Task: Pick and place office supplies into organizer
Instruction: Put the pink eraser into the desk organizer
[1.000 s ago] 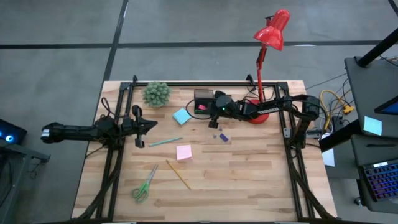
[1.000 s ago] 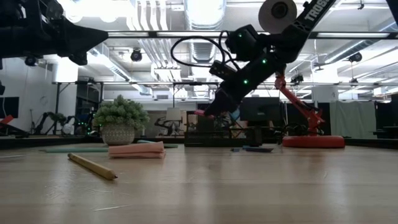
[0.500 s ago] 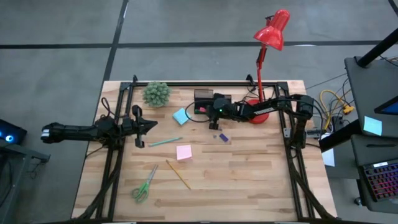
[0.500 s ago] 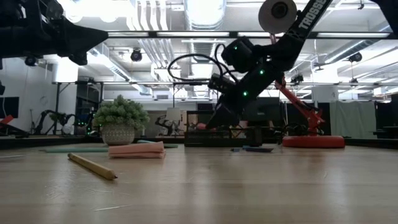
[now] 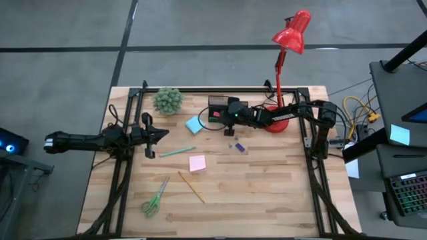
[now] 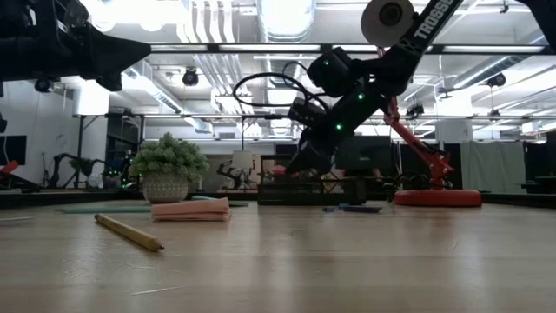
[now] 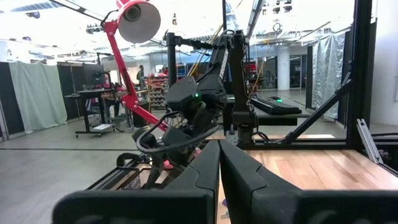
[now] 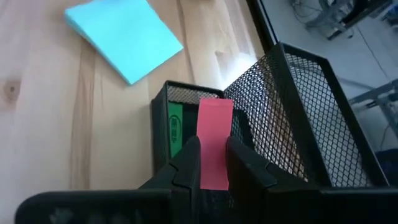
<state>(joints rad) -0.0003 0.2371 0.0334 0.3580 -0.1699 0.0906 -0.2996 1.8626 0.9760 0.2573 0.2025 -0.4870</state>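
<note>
The black mesh organizer (image 5: 217, 103) stands near the table's far edge, and a green piece (image 8: 175, 127) lies in its small front compartment (image 8: 180, 109). My right gripper (image 5: 218, 115) hovers over that compartment, shut on a small pink piece (image 8: 214, 115). A light-blue sticky pad (image 5: 194, 125), teal pen (image 5: 177, 152), pink sticky pad (image 5: 197, 163), yellow pencil (image 5: 191, 187) and green scissors (image 5: 155, 198) lie flat on the wood. Tiny pieces (image 5: 237, 146) lie right of the blue pad. My left gripper (image 5: 160, 133) waits shut at the table's left, above the surface. My right gripper pinches the pink piece between its two fingers (image 8: 188, 155) by its lower end (image 8: 214, 165); the other end sticks out past the fingertips. The fingers slant down from the table's right. The piece hangs over the organizer's small compartment; whether it touches the organizer I cannot tell.
A small potted plant (image 5: 167, 100) stands left of the organizer. The red lamp's base (image 5: 277, 124) sits right of it, under my right arm, with the lamp head (image 5: 291, 31) beyond the far edge. Black frame rails (image 5: 120, 180) run along both table sides.
My right gripper has kept the pink piece over the organizer's small front compartment, dipping slightly lower. It has stayed shut on the piece.
</note>
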